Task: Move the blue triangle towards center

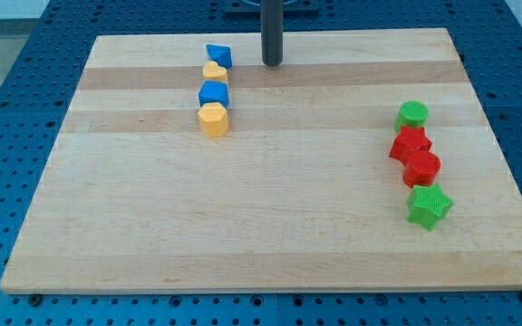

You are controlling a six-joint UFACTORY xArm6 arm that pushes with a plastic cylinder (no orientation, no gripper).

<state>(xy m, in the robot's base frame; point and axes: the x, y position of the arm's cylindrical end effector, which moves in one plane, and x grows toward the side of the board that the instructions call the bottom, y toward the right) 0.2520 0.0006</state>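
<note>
Standing near the bench's (pixel 270 226) top edge, my tip (pixel 272 62) sits just right of the blue triangle (pixel 218 55), apart from it. No hand on this arm, only the bare rod; nothing held. Blue triangle heads a tight column at the view's upper left: yellow heart (pixel 215 72) below it, then blue block (pixel 214 93), then yellow hexagon (pixel 213 119). At the view's right, well apart, another column: green round block (pixel 413 114), red star (pixel 410 144), red block (pixel 422 167), green star (pixel 429 206). Wide bare wood lies between the columns and along the bottom edge.
</note>
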